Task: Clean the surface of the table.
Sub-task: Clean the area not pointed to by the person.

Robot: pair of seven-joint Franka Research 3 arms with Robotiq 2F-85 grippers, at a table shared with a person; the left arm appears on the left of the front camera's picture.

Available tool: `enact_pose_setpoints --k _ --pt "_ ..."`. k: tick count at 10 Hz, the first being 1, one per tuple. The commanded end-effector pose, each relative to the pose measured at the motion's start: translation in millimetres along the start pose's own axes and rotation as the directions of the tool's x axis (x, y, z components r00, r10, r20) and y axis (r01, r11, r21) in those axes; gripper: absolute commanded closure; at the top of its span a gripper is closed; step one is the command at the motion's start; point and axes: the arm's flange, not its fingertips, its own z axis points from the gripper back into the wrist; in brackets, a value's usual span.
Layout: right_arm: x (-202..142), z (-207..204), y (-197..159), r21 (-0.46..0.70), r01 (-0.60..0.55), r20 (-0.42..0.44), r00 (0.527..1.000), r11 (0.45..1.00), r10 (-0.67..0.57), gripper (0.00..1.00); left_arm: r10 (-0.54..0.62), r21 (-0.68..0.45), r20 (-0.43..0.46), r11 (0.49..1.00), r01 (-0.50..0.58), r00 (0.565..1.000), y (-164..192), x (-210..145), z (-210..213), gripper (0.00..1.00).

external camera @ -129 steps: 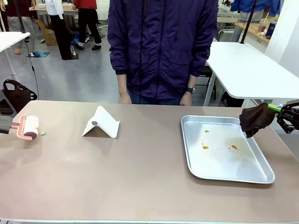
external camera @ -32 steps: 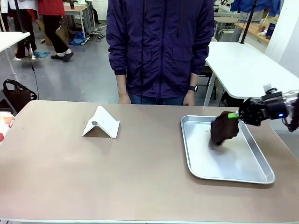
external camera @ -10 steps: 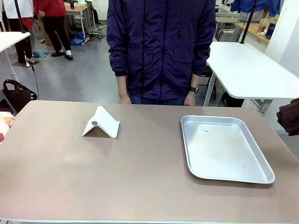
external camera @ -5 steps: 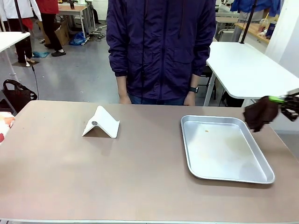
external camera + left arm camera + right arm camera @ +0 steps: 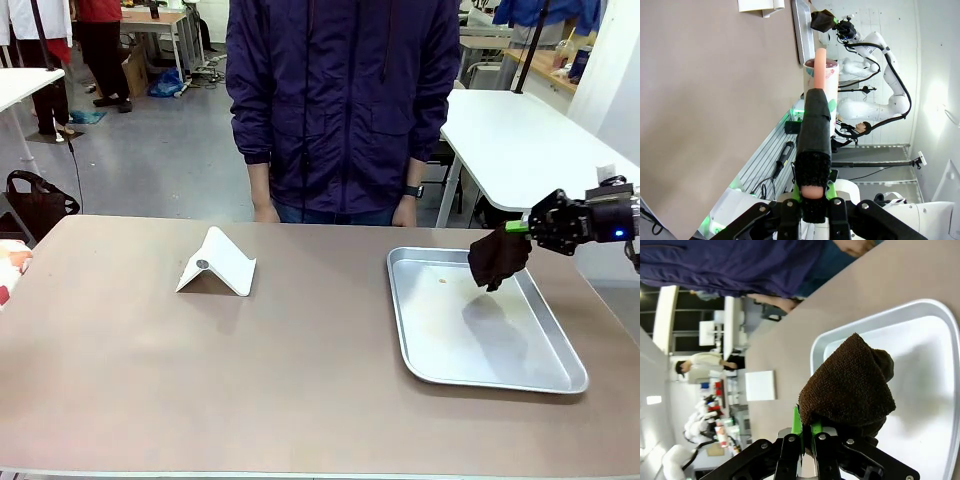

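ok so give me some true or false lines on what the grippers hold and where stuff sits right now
1. The right gripper holds a brown cloth above the metal tray. True.
2. The metal tray sits on the robot's left half of the table. False: it is on the right half.
3. The left gripper is shut on a lint roller. True.
4. The white folded stand lies inside the tray. False: it stands on the table, left of the tray.
5. The person's hand rests on the tray. False: it hangs behind the far edge.

Bright even light, soft shadows on the table (image 5: 300, 390), wrist views warped
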Motion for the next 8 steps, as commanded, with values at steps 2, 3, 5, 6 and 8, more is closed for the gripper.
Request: enact_pose_setpoints --k 2,3,5,6,8 --pt "-6.6 -19.8 2.4 -0.122 -0.052 -0.039 0.998 0.991 0.048 0.93 0.008 -0.001 0.004 1.000 -0.008 1.000 -4.5 -3.5 -1.6 0.81" --pt "-8.5 -34.7 0.5 -0.175 -0.075 -0.065 0.996 0.982 0.065 0.93 0.008 -0.001 0.004 1.000 -0.008 1.000 -4.5 -3.5 -1.6 0.81" --pt "-6.9 -65.7 -8.1 -0.239 -0.079 -0.098 0.994 0.968 0.057 0.93 0.008 -0.001 0.004 1.000 -0.008 1.000 -4.5 -3.5 -1.6 0.81" --pt "-5.5 -79.6 -11.9 -0.258 -0.074 -0.106 0.993 0.963 0.048 0.93 0.008 -0.001 0.004 1.000 -0.008 1.000 -4.5 -3.5 -1.6 0.81" --pt "-3.2 -105.2 -15.8 -0.285 -0.069 -0.122 0.992 0.956 0.035 0.93 0.008 -0.001 0.004 1.000 -0.008 1.000 -4.5 -3.5 -1.6 0.81"
